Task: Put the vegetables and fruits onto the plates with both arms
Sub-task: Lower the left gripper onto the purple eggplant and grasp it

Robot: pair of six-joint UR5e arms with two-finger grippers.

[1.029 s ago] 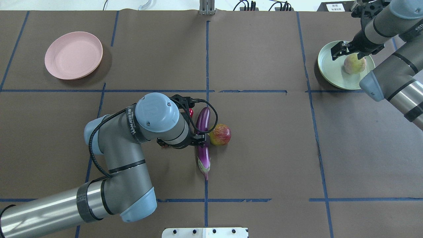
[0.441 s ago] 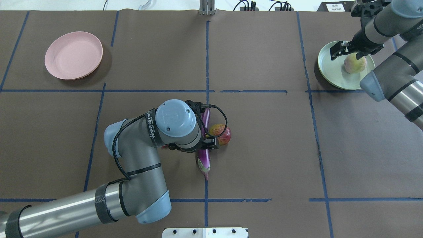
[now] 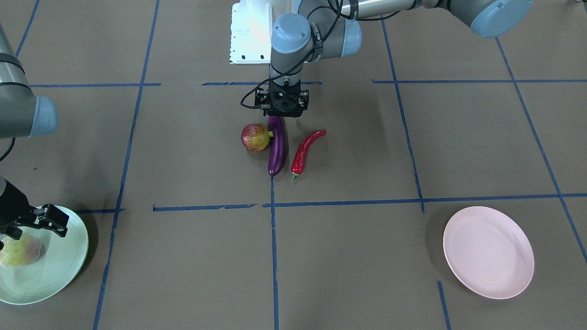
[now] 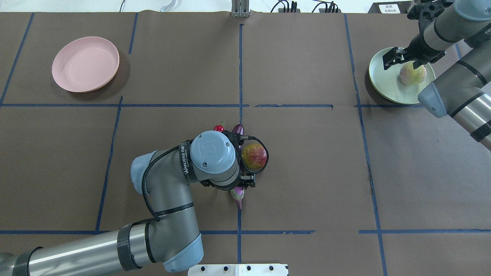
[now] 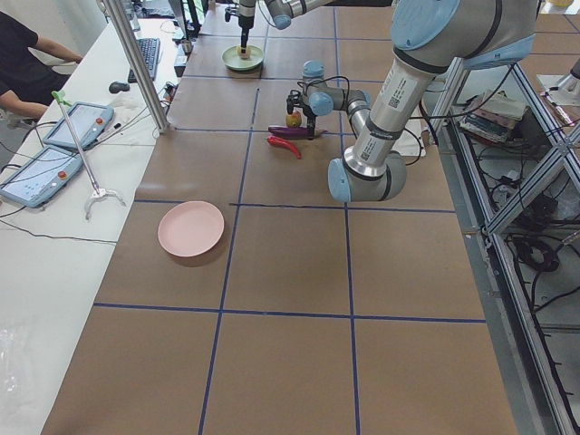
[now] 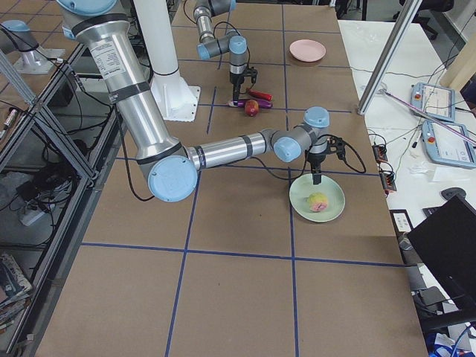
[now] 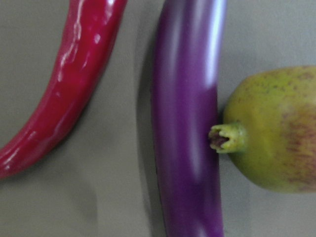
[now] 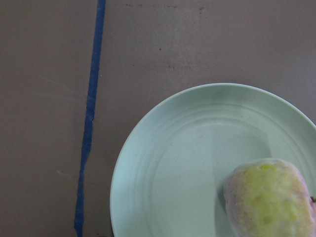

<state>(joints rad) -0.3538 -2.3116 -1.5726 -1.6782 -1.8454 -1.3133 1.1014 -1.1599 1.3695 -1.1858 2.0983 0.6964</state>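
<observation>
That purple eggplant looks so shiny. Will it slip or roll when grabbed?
Probably slippery: the eggplant shows glossy highlights. Rounded and slim, it may roll sideways if nudged, though the pomegranate, whose crown touches it, could block that side. It looks stiff, so likely no drooping.

Overhead: left arm [image 4: 213, 153] covers most of long glossy purple eggplant [image 4: 238, 193] and curved red chili pepper [image 4: 219, 127]; left tool [image 3: 281, 111] fingertips obscured.
</observation>
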